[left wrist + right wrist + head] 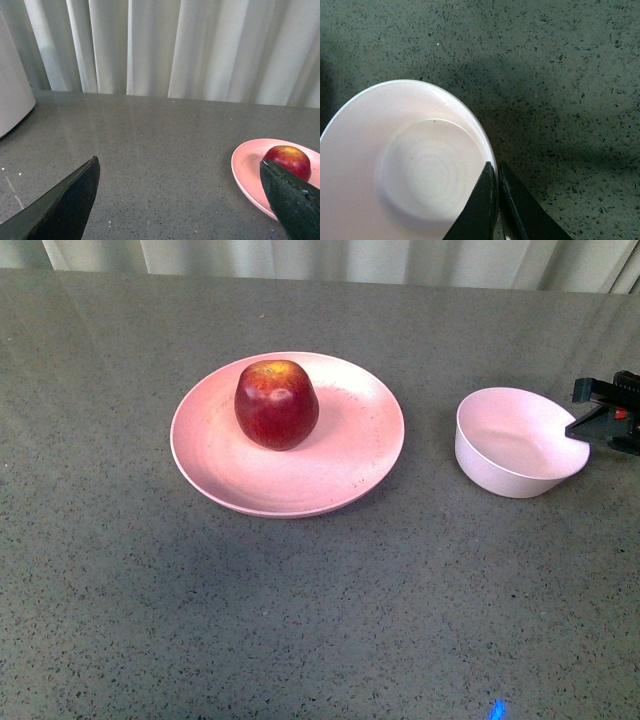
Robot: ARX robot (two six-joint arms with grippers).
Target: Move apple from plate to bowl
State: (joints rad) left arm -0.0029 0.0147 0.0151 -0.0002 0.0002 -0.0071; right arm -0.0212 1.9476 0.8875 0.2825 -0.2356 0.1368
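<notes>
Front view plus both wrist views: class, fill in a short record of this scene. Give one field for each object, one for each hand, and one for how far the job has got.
apple: sits on the plate, stem dimple up, toward the plate's far side
plate: on the table, left of the bowl and not touching it
bowl: empty
right hand: closed on the bowl's right rim, pinching it from inside and outside
left hand: open, holding nothing, out of the front view
progress: apple not yet moved
</notes>
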